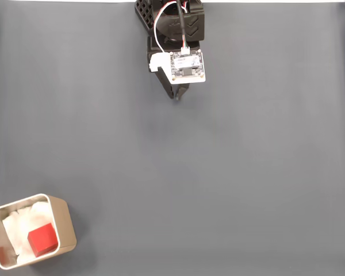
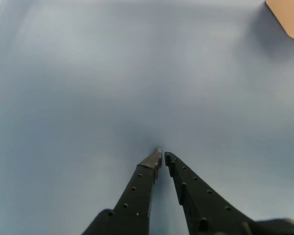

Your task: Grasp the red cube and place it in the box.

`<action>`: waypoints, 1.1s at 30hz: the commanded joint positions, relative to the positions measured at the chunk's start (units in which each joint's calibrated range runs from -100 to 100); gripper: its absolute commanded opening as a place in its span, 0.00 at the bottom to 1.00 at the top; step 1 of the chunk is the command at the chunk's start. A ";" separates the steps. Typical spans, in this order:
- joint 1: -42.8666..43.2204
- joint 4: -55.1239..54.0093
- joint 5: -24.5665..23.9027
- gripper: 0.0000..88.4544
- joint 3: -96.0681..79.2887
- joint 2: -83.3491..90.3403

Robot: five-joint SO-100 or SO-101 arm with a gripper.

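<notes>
The red cube (image 1: 43, 239) lies inside the box (image 1: 64, 225), on its white lining, at the bottom left of the fixed view. A tan corner of the box (image 2: 290, 15) shows at the top right of the wrist view. My gripper (image 1: 176, 95) is folded back near the arm's base at the top centre of the fixed view, far from the box. In the wrist view the gripper (image 2: 162, 155) has its two black fingers nearly touching at the tips, shut with nothing between them, just above the grey mat.
A plain grey mat (image 1: 218, 172) covers the whole table. The arm's base and a small white circuit board (image 1: 187, 65) with wires sit at the top centre.
</notes>
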State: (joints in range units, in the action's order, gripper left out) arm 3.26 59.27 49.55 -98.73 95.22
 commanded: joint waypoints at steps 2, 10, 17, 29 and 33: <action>-2.06 5.90 -0.20 0.00 -0.99 1.74; -2.48 14.26 -0.78 0.00 -1.08 4.00; -2.84 16.47 -0.98 0.00 -1.08 4.69; -2.84 16.55 -0.78 0.01 -1.08 4.69; -2.84 16.55 -0.78 0.01 -1.08 4.69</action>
State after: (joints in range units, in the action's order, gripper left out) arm 0.96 74.62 49.21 -99.55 100.00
